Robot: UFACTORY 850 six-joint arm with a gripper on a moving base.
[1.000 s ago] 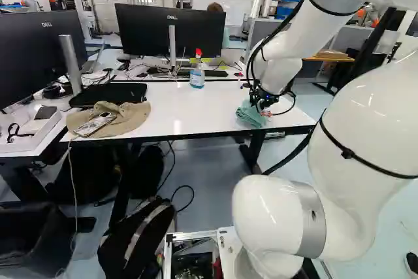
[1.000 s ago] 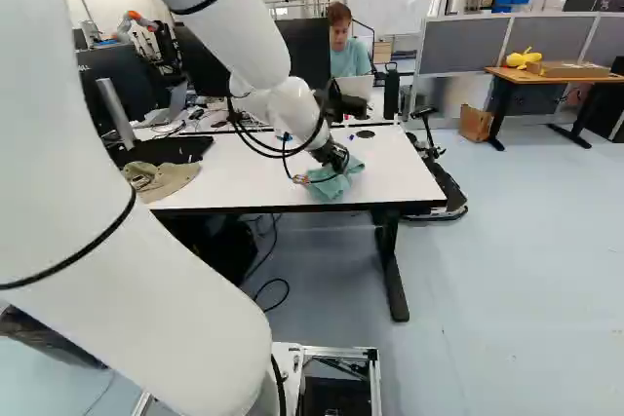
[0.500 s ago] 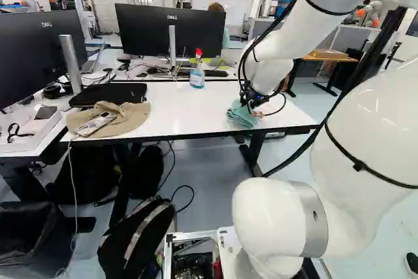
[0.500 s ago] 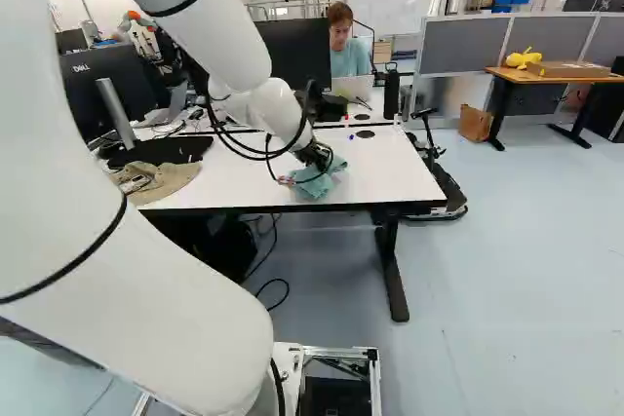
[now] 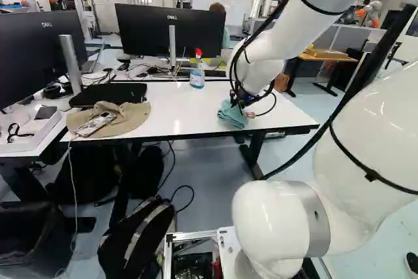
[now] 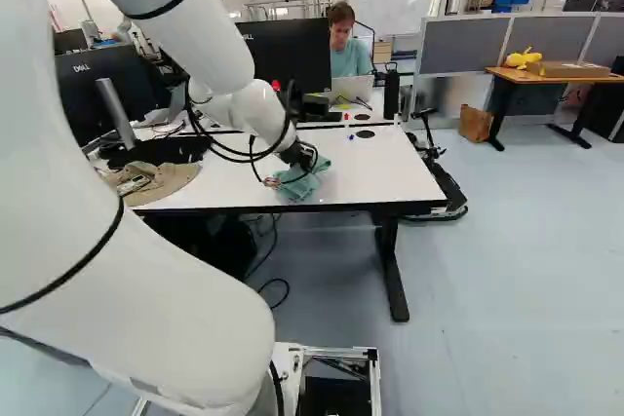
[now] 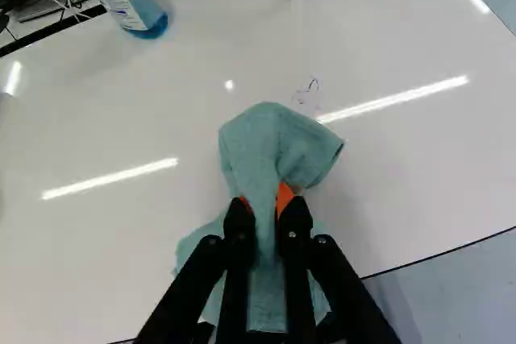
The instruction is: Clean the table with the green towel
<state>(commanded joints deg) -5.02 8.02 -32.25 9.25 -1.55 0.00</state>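
The gripper (image 5: 241, 101) is low over the white table (image 5: 183, 106), in its right part as the left base view shows. It holds the green towel (image 7: 270, 142) between its two fingers, which stand narrow, with the cloth pinched from both sides. In the wrist view, the orange pads (image 7: 284, 199) press on the middle of the towel. One bunched part of it comes out ahead of the fingertips, and the rest spreads under the fingers and on both sides of them. The towel seems to lie on the table, but how much of its underside is touching, I cannot say well, because the fingers cover it.

Ahead of the towel, near it, there is a thin pen scribble (image 7: 308, 93) on the table. The spray bottle (image 5: 197, 78) stands well apart from the towel, near the far edge. The beige hat (image 5: 127, 117) lies at the table's other end, with a phone (image 5: 96, 124) on it.
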